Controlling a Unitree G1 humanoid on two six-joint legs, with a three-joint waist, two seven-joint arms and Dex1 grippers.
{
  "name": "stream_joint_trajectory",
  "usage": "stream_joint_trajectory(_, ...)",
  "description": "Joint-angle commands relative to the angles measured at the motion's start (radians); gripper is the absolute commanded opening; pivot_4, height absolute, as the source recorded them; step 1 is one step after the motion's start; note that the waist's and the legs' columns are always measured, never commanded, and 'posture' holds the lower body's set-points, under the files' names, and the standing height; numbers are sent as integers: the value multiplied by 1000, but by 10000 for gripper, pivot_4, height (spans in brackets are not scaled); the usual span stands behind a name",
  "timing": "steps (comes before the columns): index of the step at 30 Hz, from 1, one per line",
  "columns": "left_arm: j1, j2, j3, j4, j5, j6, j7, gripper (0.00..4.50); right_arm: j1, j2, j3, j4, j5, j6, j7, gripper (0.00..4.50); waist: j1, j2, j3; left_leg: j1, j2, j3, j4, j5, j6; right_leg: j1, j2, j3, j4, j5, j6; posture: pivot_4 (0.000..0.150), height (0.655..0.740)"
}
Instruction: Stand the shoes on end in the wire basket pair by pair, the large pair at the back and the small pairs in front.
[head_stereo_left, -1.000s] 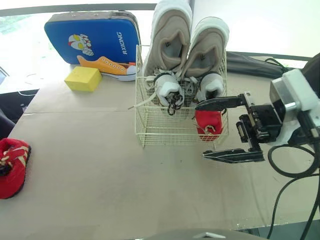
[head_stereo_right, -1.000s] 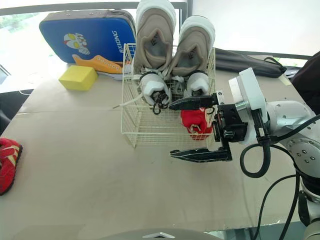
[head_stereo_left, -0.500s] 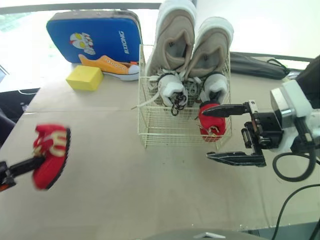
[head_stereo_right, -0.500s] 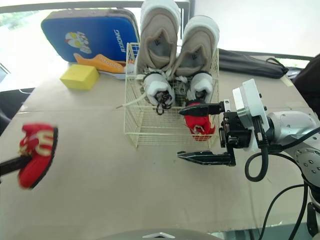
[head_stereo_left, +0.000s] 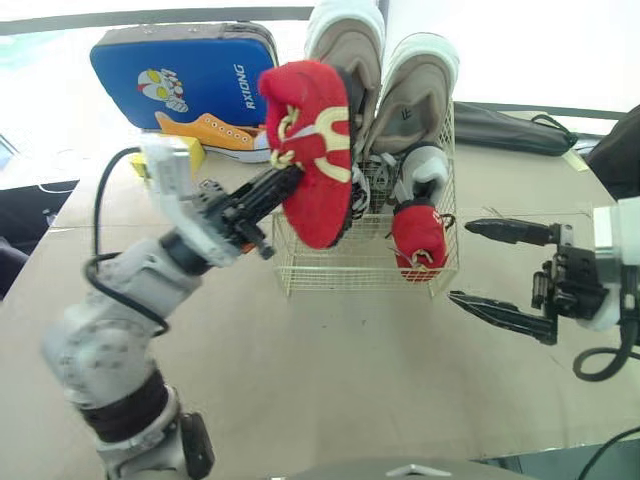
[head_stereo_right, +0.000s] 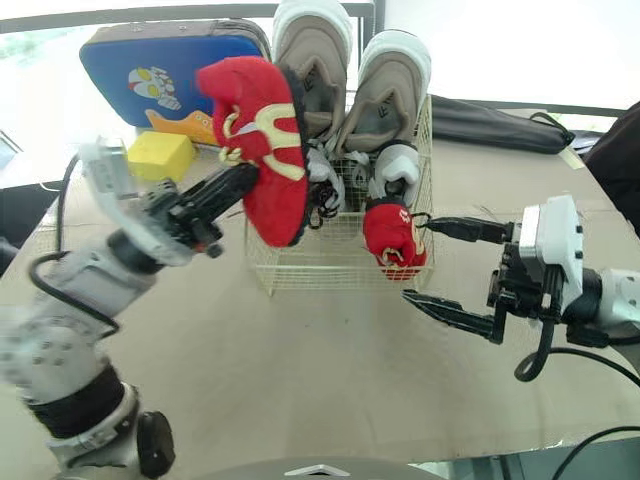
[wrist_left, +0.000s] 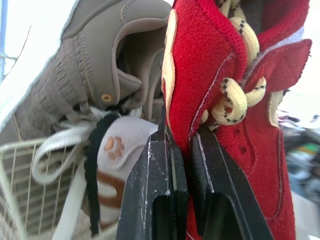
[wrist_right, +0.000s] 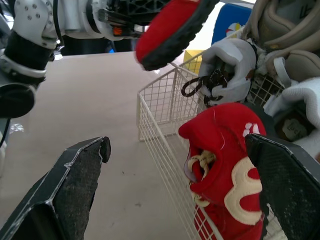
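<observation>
Since a second ago my left gripper has picked the second red shoe off the table and swung it up to the wire basket, while my right gripper has backed off from the basket. My left jaws are clamped on the shoe's upper by the laces. The shoe hangs nearly upright, sole turned away from my wrist toward the basket's back. The free front slot lies below and just beyond these jaws, so I judge the next move to be a short drop with the shoe kept on end. My right jaws stand wide apart and empty, with the first red shoe just past their tips, on end in the front row. Behind it stand the small white pair, and the large beige pair at the back.
</observation>
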Motion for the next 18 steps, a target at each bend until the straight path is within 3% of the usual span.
stream_joint_trajectory(1, 60, -11, -123, 64, 285, -389, -91, 384, 26, -18, -86, -52, 42, -18, -22, 45000, 3, 0, 0, 0, 1, 0, 0, 0, 0, 0, 0, 0, -1, 0, 0, 1500, 7400)
stream_joint_trajectory(6, 165, -34, -253, 266, 563, -825, -149, 384, 45, -32, -108, -56, 64, -19, -38, 45000, 23, 1, 0, -1, 2, -1, 0, -3, 6, 2, 0, -3, -6, 1, -1, 1500, 7400)
stream_joint_trajectory(10, 198, -75, -338, 413, 673, -1017, -135, 384, 37, -37, -94, -51, 63, -25, -51, 45000, 45, 4, -3, -1, 1, -4, 2, -3, 9, 4, 1, -6, -10, 1, 0, 1500, 7400)
stream_joint_trajectory(14, 216, -103, -400, 482, 741, -1107, -105, 384, 22, -45, -82, -43, 65, -27, -56, 45000, 50, 7, -5, 0, 1, -4, 3, -4, 10, 7, 1, -8, -11, 1, 1, 1500, 7400)
stream_joint_trajectory(17, 249, -113, -418, 471, 724, -1045, -84, 384, 10, -49, -72, -42, 65, -26, -57, 45000, 50, 9, -4, 0, 1, -4, 6, -5, 11, 8, 2, -11, -10, -1, 6, 1500, 7400)
stream_joint_trajectory(18, 280, -93, -413, 441, 698, -1003, -96, 4651, 7, -51, -70, -41, 66, -25, -56, 45000, 50, 9, -4, -1, 1, -5, 6, -5, 11, 8, 2, -12, -10, 0, 6, 1500, 7400)
